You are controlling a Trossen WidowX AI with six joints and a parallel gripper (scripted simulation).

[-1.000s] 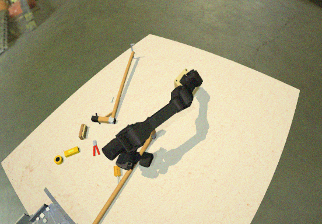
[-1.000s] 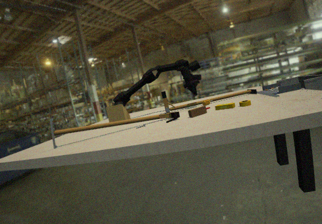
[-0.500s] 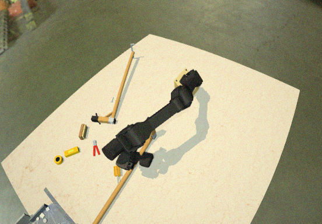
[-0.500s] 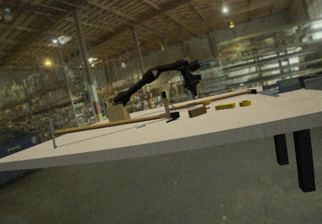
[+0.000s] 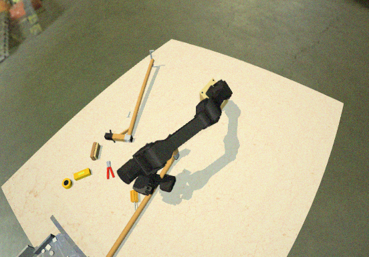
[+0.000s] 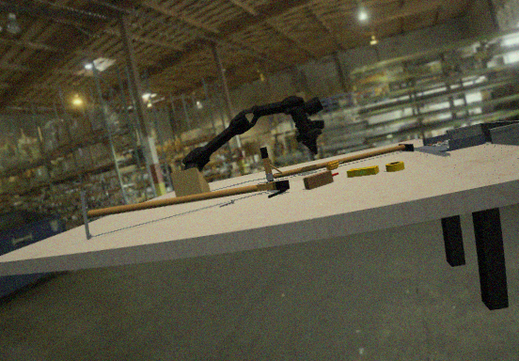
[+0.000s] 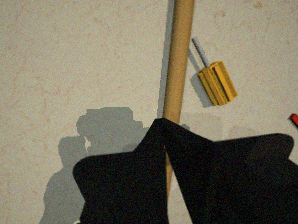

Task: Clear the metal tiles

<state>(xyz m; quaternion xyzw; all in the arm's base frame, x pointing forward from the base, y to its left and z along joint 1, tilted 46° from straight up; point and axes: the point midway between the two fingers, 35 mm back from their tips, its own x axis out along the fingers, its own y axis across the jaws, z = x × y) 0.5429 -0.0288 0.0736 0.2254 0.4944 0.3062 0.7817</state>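
Warehouse shelving is blurred behind a pale tabletop (image 5: pixel 267 140) where the long scraper (image 5: pixel 134 214) is laid flat, its wooden handle seen directly under the gripper (image 7: pixel 167 137). The fingers are pressed fully together above the handle, holding nothing. The pick-up step appears to be in hand; opening and lowering onto the handle is called for next. Pale tiles are glimpsed on the steel bench plate (image 5: pixel 58 244); the catch box cannot be made out.

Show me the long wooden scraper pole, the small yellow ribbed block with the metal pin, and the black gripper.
Long wooden scraper pole (image 7: pixel 178 60), wrist view, mid-shaft.
Small yellow ribbed block with the metal pin (image 7: pixel 217 83), wrist view, ribbed top face.
Black gripper (image 7: pixel 166 145), wrist view, where its shut fingertips meet.
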